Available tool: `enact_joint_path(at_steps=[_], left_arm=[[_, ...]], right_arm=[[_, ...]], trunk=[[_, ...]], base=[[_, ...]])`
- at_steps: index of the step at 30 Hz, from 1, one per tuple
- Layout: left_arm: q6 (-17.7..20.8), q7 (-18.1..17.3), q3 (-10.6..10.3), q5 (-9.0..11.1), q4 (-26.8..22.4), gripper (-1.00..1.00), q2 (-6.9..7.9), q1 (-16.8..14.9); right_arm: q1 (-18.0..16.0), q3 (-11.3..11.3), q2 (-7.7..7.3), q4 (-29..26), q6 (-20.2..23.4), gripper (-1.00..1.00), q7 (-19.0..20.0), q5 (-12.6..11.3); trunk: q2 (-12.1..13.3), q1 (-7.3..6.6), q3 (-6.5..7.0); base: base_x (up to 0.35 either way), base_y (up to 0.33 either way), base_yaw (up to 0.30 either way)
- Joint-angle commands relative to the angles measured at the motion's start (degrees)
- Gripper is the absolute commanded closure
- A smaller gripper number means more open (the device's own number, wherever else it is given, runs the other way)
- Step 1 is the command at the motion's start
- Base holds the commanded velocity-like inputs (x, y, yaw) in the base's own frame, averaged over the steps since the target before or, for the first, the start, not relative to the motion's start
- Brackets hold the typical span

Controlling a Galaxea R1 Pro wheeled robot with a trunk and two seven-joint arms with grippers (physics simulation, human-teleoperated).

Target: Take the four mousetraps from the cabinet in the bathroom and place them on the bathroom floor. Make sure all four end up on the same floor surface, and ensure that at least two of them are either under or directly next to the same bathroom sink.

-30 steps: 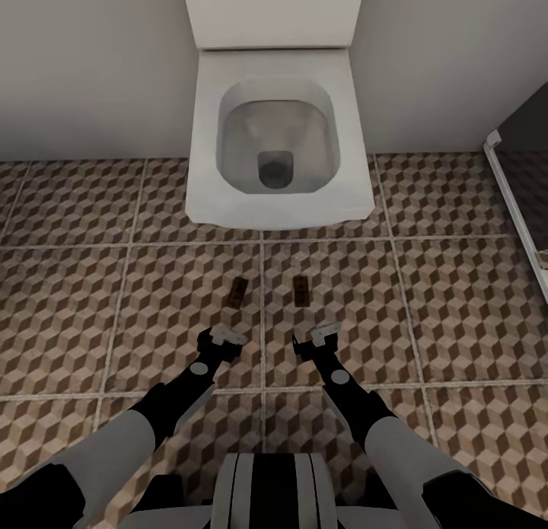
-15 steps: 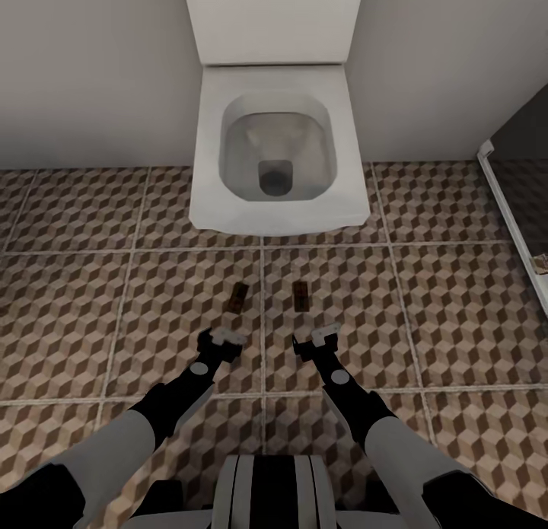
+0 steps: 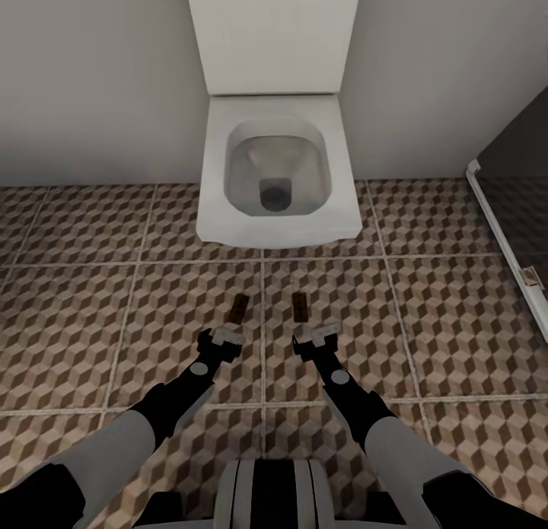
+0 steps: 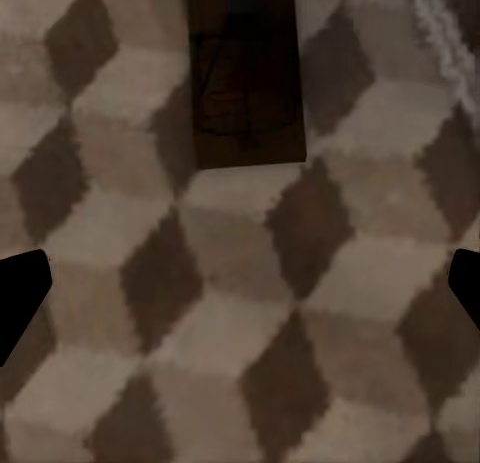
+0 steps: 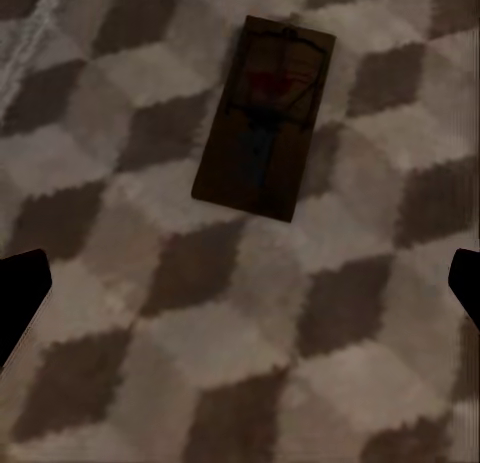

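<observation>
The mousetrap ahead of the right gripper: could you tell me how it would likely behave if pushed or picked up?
The mousetrap lies flat on the floor, so it would probably slide rather than roll or tip. It looks like a thin rigid board, likely stiff and light. Being so low, it may be awkward to pinch, and its wire parts could snag.

The bathroom floor (image 3: 457, 316) was laid in large square tiles printed with a brown, beige and white cube pattern, with pale grout lines between them. Two mousetraps lay flat on it — the left mousetrap (image 3: 237, 309) and the right mousetrap (image 3: 300, 306) — one on each side of a grout line, close together but apart, in front of the white toilet (image 3: 278, 171). The right one (image 5: 263, 117) showed dark metal wire and a red mark; the left one (image 4: 246, 75) looked dark and blurred.
</observation>
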Motion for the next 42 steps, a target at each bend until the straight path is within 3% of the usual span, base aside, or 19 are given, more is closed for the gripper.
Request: enact_joint_path(at_steps=[1, 12, 15, 24, 36, 42], left_arm=[[0.13, 0.5, -0.5, 0.45, 0.12, -1.0, 0.09, -0.05], [-0.34, 0.5, -0.51, 0.42, 1.44, -1.0, 0.12, -0.02], [-0.52, 0.32, -0.52, 0.39, 1.4, -1.0, 0.18, 0.02], [-4.98, 0.22, -0.57, 0.45, 1.42, -1.0, 0.24, 0.29], [-8.17, 0.24, -1.27, 0.45, 2.6, -1.0, 0.34, 0.72], [-12.49, 0.24, -1.7, 0.5, 5.65, -1.0, 0.28, 1.0]], right_arm=[[-0.06, 0.24, -0.01, 0.06, -0.04, -1.0, -0.59, 0.56], [-0.04, 0.23, -0.1, 0.07, -0.04, -1.0, -0.59, 0.55], [-0.02, 0.26, -0.71, 0.07, -0.1, -1.0, -0.53, 0.53], [0.07, 0.26, -2.31, -0.01, -4.0, -1.0, 2.16, 0.52], [0.38, 0.24, -2.52, -0.01, -4.99, -1.0, 3.36, 0.62], [0.47, 0.23, -2.58, 0.06, -5.03, -1.0, 3.44, 0.66]], trunk=[[0.0, -0.03, 0.2], [0.15, -0.31, 2.64], [0.19, -0.39, 3.3], [3.8, -2.37, 4.92], [8.61, -5.0, 7.07], [11.02, -6.32, 8.15]], base=[[0.0, 0.0, 0.0], [0.0, 0.0, 0.0], [0.0, 0.0, 0.0], [0.0, 0.0, 0.0], [0.0, 0.0, 0.0], [0.0, 0.0, 0.0]])
